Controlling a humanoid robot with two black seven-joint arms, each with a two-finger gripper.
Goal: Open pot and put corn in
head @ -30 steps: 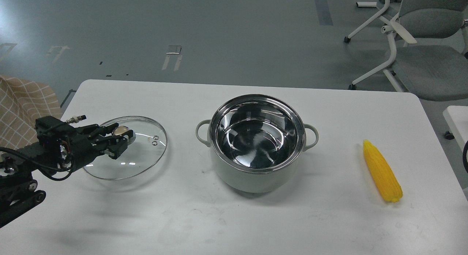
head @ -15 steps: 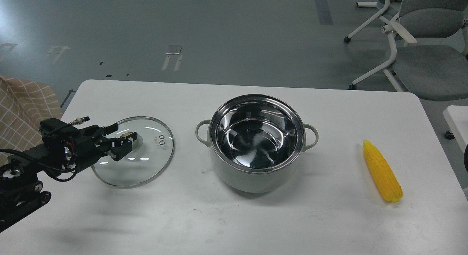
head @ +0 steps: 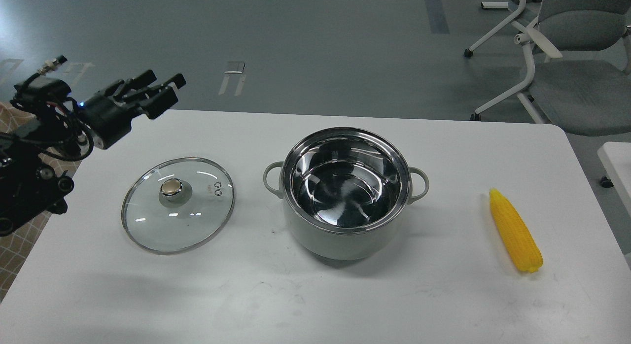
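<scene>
Left end effector point(head: 165, 87): raised above the far left edge of the tabletop point(head: 315, 304), well clear of all items. Fingers almost fully open, nothing held. Right end effector: not in view.

Glass lid point(head: 178, 204): flat on the tabletop, left of the pot, not touching it. Transparent disc, metal rim band, gold-coloured knob at centre, two small vent fittings beside the knob. Judged rigid, fragile and smooth; best taken by the knob only.

Pot point(head: 346, 192): upright at the tabletop centre, uncovered and empty. Round body, pale grey-green outer wall, mirror-polished steel interior and rim, one small loop handle on each side. Judged rigid and moderately heavy, unlikely to shift under light contact. Opening step judged complete.

Corn point(head: 514, 230): lying on its side at the right of the tabletop, well apart from the pot, narrow tip toward the far edge, blunt end toward the near edge. Bright yellow, tapered, surface ribbed with kernel rows, plastic in appearance. Judged light, stiff and only mildly slippery; ribbing likely to aid grip. Round section liable to roll if nudged sideways.

Recommended hold: across the thick middle portion, fingers closing on opposite sides, perpendicular to the long axis. Taper near the tip likely to squeeze out of a closing grip. Length close to the pot opening width; tilted, tip-down insertion advised.
</scene>
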